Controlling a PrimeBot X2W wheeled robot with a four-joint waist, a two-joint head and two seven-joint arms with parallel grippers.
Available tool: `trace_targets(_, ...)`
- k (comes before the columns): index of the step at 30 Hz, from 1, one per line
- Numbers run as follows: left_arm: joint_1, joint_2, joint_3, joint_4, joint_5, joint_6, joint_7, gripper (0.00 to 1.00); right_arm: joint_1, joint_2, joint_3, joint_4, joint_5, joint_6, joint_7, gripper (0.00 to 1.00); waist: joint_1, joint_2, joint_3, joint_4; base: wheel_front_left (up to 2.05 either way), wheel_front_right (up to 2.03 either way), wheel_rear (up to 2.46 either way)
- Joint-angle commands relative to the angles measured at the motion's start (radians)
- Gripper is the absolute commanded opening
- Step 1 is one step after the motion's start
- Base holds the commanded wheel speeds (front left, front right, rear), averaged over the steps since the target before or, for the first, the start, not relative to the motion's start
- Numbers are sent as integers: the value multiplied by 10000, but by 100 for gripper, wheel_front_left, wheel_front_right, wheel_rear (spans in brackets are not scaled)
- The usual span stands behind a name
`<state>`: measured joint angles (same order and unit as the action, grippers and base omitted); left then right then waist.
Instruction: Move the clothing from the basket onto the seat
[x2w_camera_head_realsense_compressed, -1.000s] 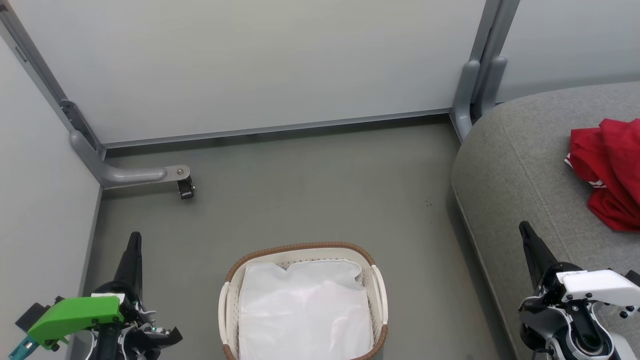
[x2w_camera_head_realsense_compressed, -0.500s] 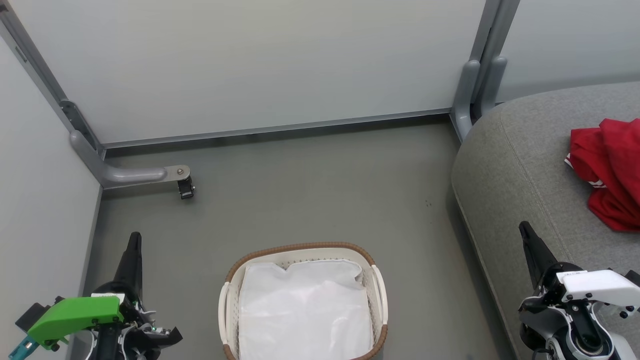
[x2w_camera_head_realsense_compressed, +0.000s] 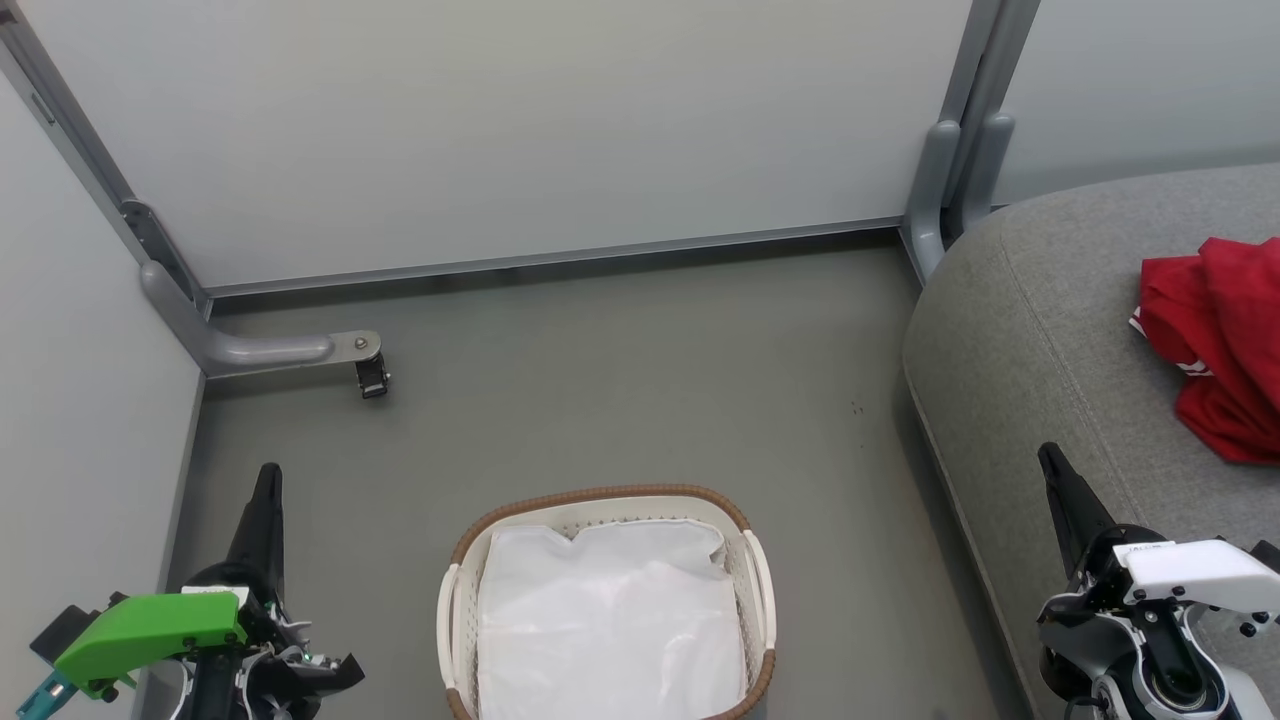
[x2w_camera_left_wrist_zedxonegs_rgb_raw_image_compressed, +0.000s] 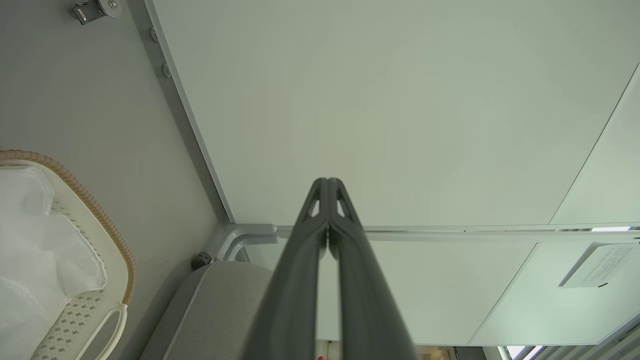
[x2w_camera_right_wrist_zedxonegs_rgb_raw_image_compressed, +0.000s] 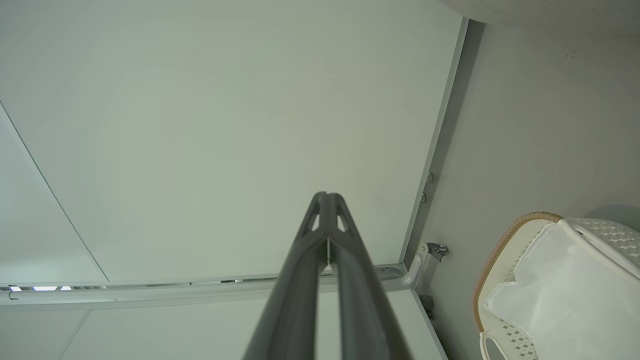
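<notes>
Head: left end effector (x2w_camera_head_realsense_compressed: 268, 472) low left over the floor (x2w_camera_head_realsense_compressed: 620, 380), fingers pinched together, nothing held. Right end effector (x2w_camera_head_realsense_compressed: 1047, 455) low right at the seat (x2w_camera_head_realsense_compressed: 1010, 330) edge, also closed and empty. Clothing (x2w_camera_head_realsense_compressed: 1215, 345) lies on the seat, far right. Basket (x2w_camera_head_realsense_compressed: 600, 496) on the floor between the arms, white liner sheet (x2w_camera_head_realsense_compressed: 610, 620) inside.
Left wrist: fingers (x2w_camera_left_wrist_zedxonegs_rgb_raw_image_compressed: 295, 285) meet at the tips, basket at left.
Right wrist: tips touching, basket lower right.

A staged test bay: pale partition panels (x2w_camera_head_realsense_compressed: 500, 130) on grey frames (x2w_camera_head_realsense_compressed: 935, 180) with a castor (x2w_camera_head_realsense_compressed: 372, 377), a seat (x2w_camera_head_realsense_compressed: 1020, 330) and laundry basket (x2w_camera_head_realsense_compressed: 600, 494).
</notes>
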<state>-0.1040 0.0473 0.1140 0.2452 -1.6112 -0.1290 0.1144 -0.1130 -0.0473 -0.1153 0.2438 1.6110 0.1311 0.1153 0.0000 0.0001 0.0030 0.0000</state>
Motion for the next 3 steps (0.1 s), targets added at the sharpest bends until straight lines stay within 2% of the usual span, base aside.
trace_targets(1,-100,55,16,-4,-34,-46,32,0,105,-53,-12,-23,37,-7,12,0,0,-1,1,0,0,0,0)
trace_targets(3,-100,55,16,-6,-34,-46,32,0,105,-55,-12,-23,37,-7,12,0,0,-1,1,0,0,0,0)
